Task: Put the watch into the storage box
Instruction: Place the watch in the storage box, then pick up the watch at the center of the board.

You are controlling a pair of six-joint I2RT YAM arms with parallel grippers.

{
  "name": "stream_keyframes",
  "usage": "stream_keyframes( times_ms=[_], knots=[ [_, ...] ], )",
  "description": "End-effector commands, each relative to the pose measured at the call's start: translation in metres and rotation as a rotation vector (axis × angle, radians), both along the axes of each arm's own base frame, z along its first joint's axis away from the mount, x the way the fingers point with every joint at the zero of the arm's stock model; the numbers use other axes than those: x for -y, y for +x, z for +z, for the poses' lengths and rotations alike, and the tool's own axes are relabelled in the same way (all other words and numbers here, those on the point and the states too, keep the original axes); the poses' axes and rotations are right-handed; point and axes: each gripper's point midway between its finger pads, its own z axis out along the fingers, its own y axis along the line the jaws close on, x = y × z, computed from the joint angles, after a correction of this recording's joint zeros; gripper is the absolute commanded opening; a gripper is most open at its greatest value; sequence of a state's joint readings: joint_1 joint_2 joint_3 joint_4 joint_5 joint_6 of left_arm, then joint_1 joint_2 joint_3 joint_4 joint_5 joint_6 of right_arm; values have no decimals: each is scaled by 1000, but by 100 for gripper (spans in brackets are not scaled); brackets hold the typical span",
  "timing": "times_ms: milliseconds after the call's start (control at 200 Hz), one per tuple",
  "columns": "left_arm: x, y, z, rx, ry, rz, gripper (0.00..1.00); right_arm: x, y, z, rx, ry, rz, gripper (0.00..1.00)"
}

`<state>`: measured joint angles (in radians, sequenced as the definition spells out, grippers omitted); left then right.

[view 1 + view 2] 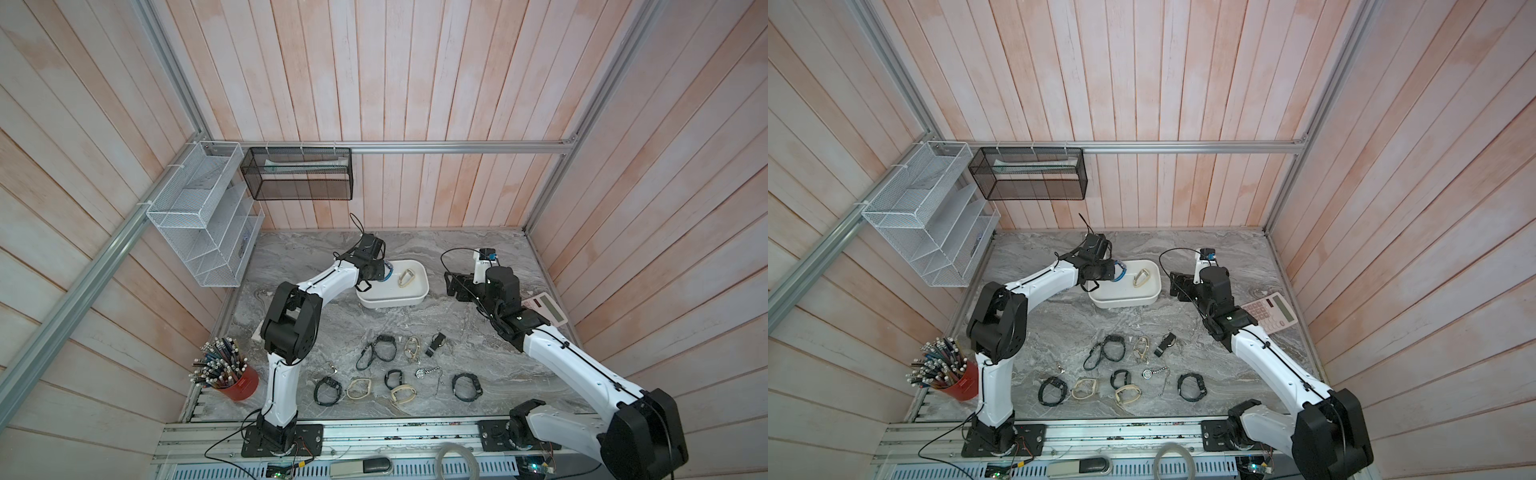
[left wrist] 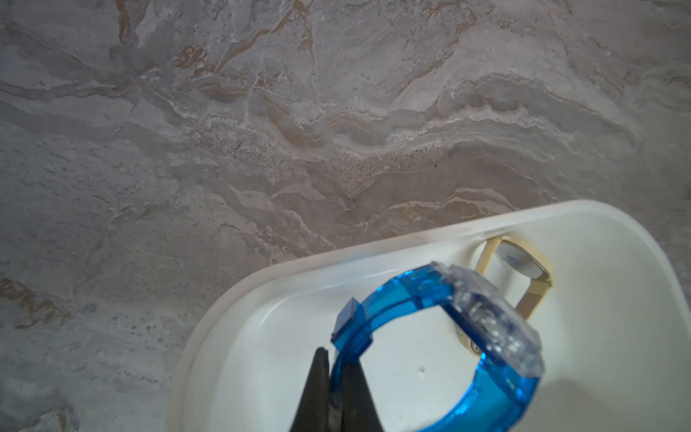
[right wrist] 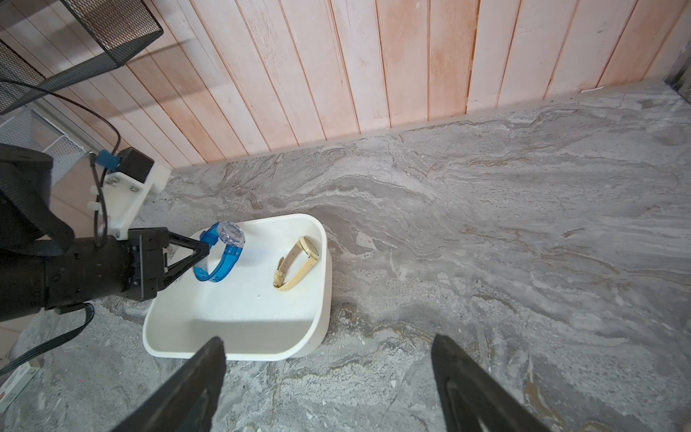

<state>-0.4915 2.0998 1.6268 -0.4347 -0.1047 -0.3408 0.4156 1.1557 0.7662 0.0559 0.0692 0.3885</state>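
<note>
Clock directions are read in the top views, with 12 o'clock toward the back wall.

**Count**
- Storage box (image 1: 424,287): one, at 12 o'clock of the table's centre.
- Watches: twelve. The blue watch (image 3: 232,235) is held over the box's 9 o'clock end; whether it touches the floor cannot be told. One beige watch (image 3: 312,250) lies inside the box toward 1 o'clock. Ten loose watches (image 1: 384,347) lie in two rough rows at 6 o'clock of the box, well apart from it: six black, three beige, and one silver pocket watch (image 1: 421,373) with a chain.

**Grippers**
- Left gripper (image 2: 334,370): fingers together, clamped on the blue watch's strap.
- Right gripper (image 3: 328,339): fingers wide apart and empty, at 3 o'clock of the box and clear of it.

**Surroundings**
- The left gripper covers the box's 9 o'clock end in both top views.
- One calculator (image 1: 544,311) at 3 o'clock, partly under the right arm.
- One red cup of pencils (image 1: 241,386) at 8 o'clock.
- One white wire rack (image 1: 199,216) and one black mesh basket (image 1: 299,174) hang on the walls near 10 and 11 o'clock.

**Materials**
- Box: smooth white plastic, shallow, rounded corners, rolled rim.
- Blue watch: translucent strap, clear faceted case.
- Table (image 1: 478,257): grey veined marble pattern.
</note>
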Motion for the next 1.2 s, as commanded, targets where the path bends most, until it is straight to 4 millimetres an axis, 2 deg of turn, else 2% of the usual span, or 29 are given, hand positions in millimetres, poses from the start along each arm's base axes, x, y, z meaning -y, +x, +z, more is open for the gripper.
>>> stream_keyframes(
  times_ms=[0, 240, 470, 565, 685, 750, 820, 860, 1050, 1120, 1195],
  knots=[
    [13, 0, -1, 4, 54, -37, 0, 5, -2, -4, -4, -10, -7, 88],
    [16, 2, -24, -45, 78, -25, 0, 10, -4, -6, -4, -10, -16, 88],
    [17, 2, -31, -72, 71, -13, 0, 12, -5, -5, -1, -7, -18, 88],
    [21, 1, -24, -70, 48, -20, 11, 12, -5, -2, -1, -3, -17, 88],
    [27, -1, -6, -44, 7, -40, 30, 13, -6, 0, 4, 0, -19, 88],
    [30, -4, 10, -19, -31, -55, 40, 14, -7, 1, 6, 2, -22, 88],
    [34, -7, 29, 10, -72, -69, 56, 13, -7, 1, 2, 8, -19, 88],
    [35, -8, 40, 28, -95, -76, 62, 12, -8, 2, -1, 9, -17, 88],
    [40, -26, 94, 125, -216, -136, 76, 14, -11, -4, -29, 5, -23, 87],
    [37, -39, 116, 166, -257, -151, 80, 15, -12, -7, -53, -3, -29, 86],
    [30, -57, 129, 209, -292, -164, 82, 17, -15, -13, -79, -8, -37, 86]
  ],
)
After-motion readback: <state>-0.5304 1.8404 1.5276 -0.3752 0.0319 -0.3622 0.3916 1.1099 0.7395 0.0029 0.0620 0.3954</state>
